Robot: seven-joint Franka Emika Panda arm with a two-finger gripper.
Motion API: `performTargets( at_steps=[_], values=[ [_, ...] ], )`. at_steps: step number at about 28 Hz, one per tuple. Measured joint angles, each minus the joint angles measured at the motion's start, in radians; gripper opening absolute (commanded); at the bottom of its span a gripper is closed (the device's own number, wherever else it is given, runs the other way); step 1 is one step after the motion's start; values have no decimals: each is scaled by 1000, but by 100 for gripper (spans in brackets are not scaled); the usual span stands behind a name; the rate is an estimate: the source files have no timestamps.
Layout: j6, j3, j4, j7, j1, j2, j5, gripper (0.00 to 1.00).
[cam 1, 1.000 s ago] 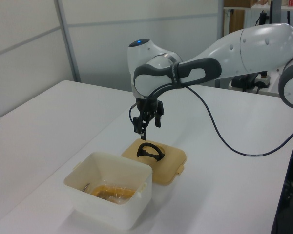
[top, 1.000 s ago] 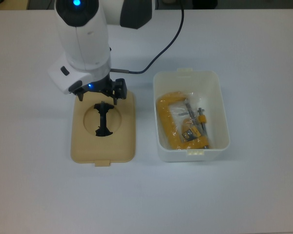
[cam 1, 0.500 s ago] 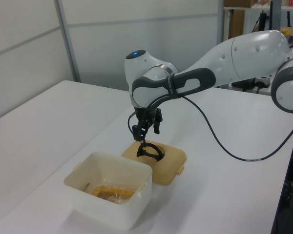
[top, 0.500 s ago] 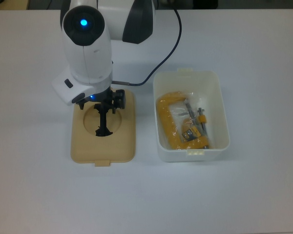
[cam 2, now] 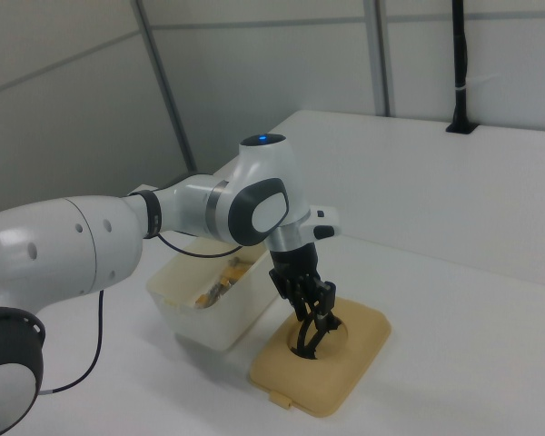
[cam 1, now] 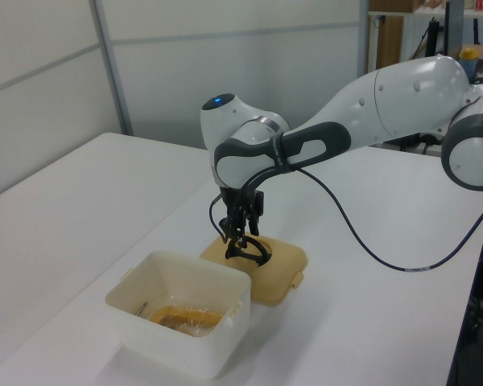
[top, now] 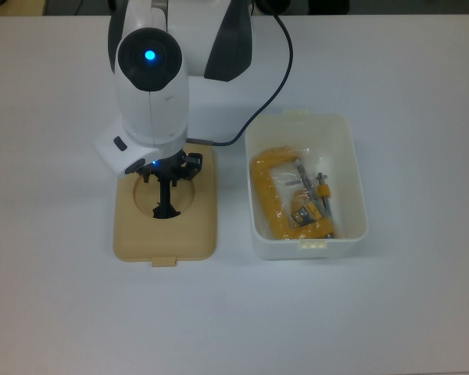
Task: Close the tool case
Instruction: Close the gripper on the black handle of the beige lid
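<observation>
The beige lid point(top: 199, 234) lies flat on the table, its black handle point(top: 166, 205) standing up from the round recess. Right of it in the top view sits the white tub point(top: 356, 180), uncovered, holding a yellow clamp point(top: 275, 205) in a clear bag. My gripper point(top: 166, 173) is low over the lid's recess, open, with one finger on each side of the handle's top. In the left view the gripper point(cam 1: 240, 235) reaches the handle point(cam 1: 247, 251) just behind the tub point(cam 1: 185, 346). The right view shows the gripper point(cam 2: 312, 313) over the lid point(cam 2: 345, 363).
A black cable point(top: 275, 82) loops from the arm down to the wrist, passing near the tub's far corner. The white table point(top: 391, 312) carries only the lid and tub. In the left view a desk with clutter stands far behind.
The gripper has come down almost straight, from above the lid's recess to the handle's top. Lid and tub have not moved.
</observation>
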Motion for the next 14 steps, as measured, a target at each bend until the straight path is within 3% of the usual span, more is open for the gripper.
performTargets(
  at_steps=[4,14],
  values=[
    [0,0,0,1,2,0,-3,0],
    [0,1,0,27,29,0,-18,0]
  ],
)
